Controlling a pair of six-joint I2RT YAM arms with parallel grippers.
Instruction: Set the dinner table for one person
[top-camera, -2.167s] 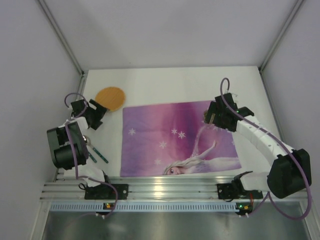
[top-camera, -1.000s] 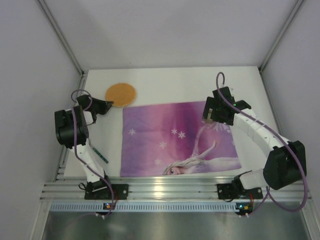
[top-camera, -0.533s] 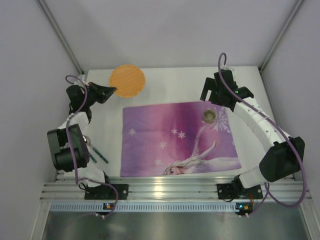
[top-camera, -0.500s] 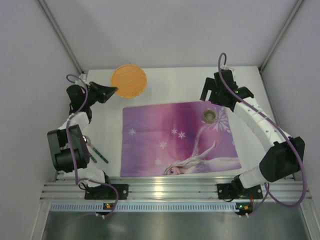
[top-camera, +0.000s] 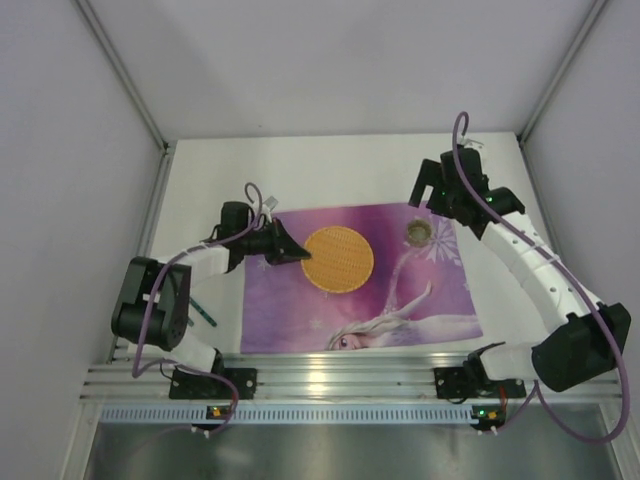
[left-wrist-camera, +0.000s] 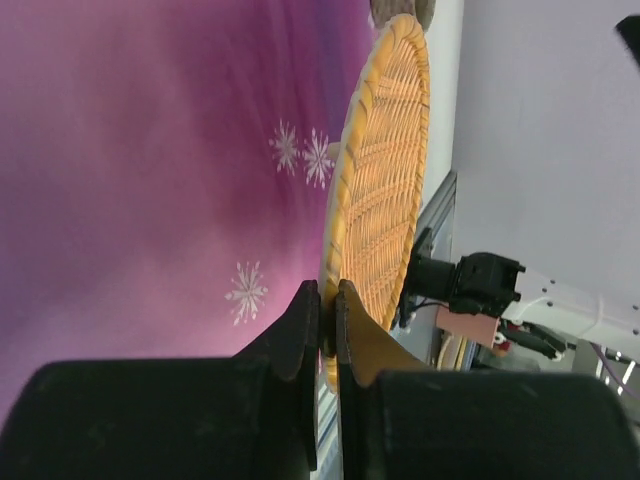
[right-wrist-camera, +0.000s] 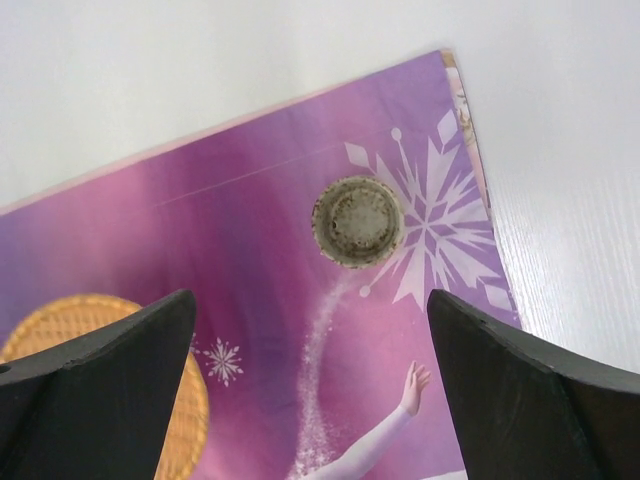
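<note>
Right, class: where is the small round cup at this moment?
In the top view, the small round cup stands on the purple placemat near its far right corner, right of the woven plate.

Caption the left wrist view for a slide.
Left tool pinching the rim of a woven orange plate over the purple placemat.

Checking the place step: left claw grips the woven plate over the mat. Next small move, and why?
Probably lower the left claw until the woven plate lies flat on the purple placemat, then open. The plate is pinched by its rim over the mat's middle, apart from the small cup; whether it touches the mat I cannot tell.
</note>
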